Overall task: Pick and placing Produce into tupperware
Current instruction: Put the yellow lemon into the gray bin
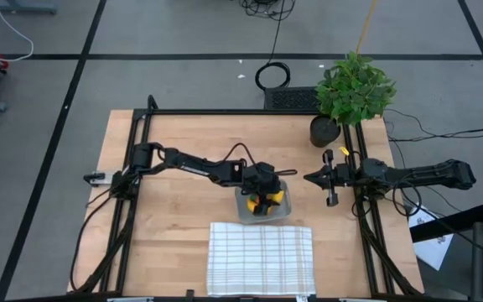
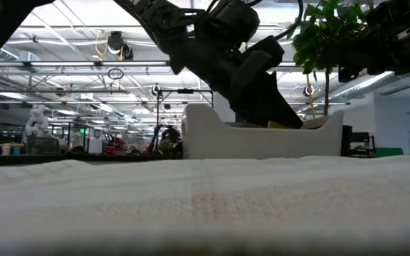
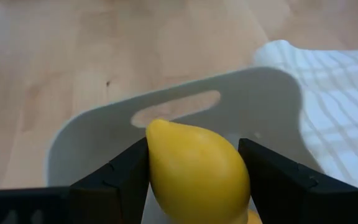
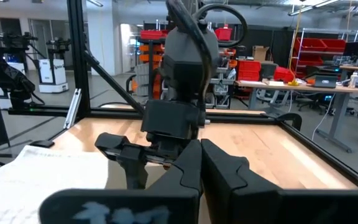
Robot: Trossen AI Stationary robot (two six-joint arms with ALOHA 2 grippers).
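Note:
The grey tub (image 1: 241, 215) stands on the wood table just beyond the white grid cloth. My left gripper (image 1: 262, 201) reaches down into it, shut on the small yellow lemon (image 3: 197, 174). The tub's wall (image 3: 260, 93), with its handle slot, shows beyond the lemon in the left wrist view. More yellow (image 1: 279, 198) and a bit of orange show in the tub beside the gripper; which pieces they are I cannot tell. My right gripper (image 1: 309, 178) waits shut above the table to the right of the tub, pointing at it. My left gripper pinches the lemon between its two fingers, one finger (image 3: 126, 171) on each flank (image 3: 160, 168) and the pointed end sticking out ahead. It comes slanting down from the table's left. The lemon is inside the tub's walls; whether it rests on the floor I cannot tell.
The white grid cloth (image 1: 261, 256) lies at the near edge, right in front of the tub. A leafy potted plant (image 1: 352, 88) stands at the far right corner. Black frame rails (image 1: 367, 226) run along both sides of the table. Bare wood lies left of the tub.

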